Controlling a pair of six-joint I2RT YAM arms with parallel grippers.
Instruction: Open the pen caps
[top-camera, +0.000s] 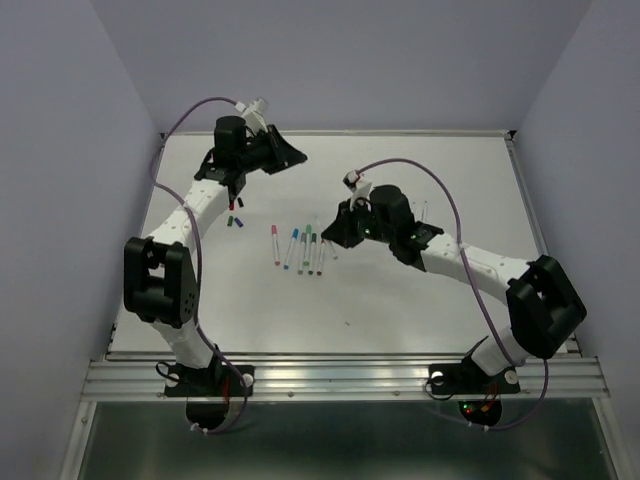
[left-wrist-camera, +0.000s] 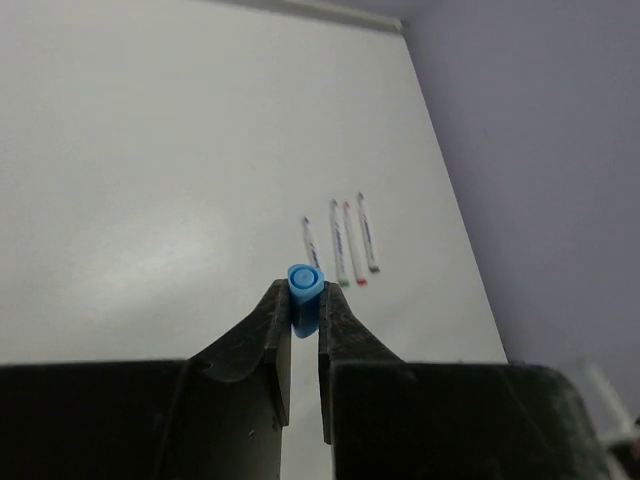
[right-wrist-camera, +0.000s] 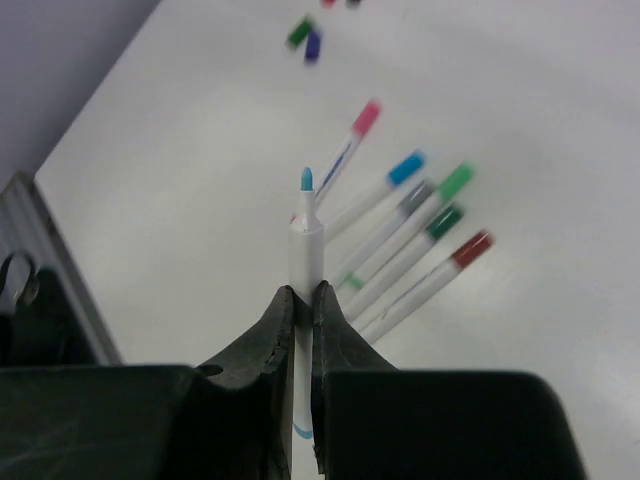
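Observation:
My left gripper (left-wrist-camera: 303, 296) is shut on a small blue pen cap (left-wrist-camera: 304, 277) and holds it above the table at the back left (top-camera: 235, 188). My right gripper (right-wrist-camera: 304, 293) is shut on a white pen (right-wrist-camera: 306, 240) whose bare light-blue tip points away from the wrist camera; it hovers beside the row of pens (top-camera: 336, 232). Several capped pens (top-camera: 298, 250) lie side by side mid-table, with pink (right-wrist-camera: 366, 116), blue (right-wrist-camera: 406, 168), green (right-wrist-camera: 455, 180) and red (right-wrist-camera: 472, 248) caps. Loose caps (top-camera: 235, 219) lie below the left gripper; a green one (right-wrist-camera: 298, 32) and a purple one (right-wrist-camera: 313, 45) show.
Several uncapped white pens (left-wrist-camera: 345, 240) lie in a row toward the right wall, partly hidden by the right arm in the top view. The metal rail (top-camera: 340, 375) runs along the near edge. Walls close in the table on three sides.

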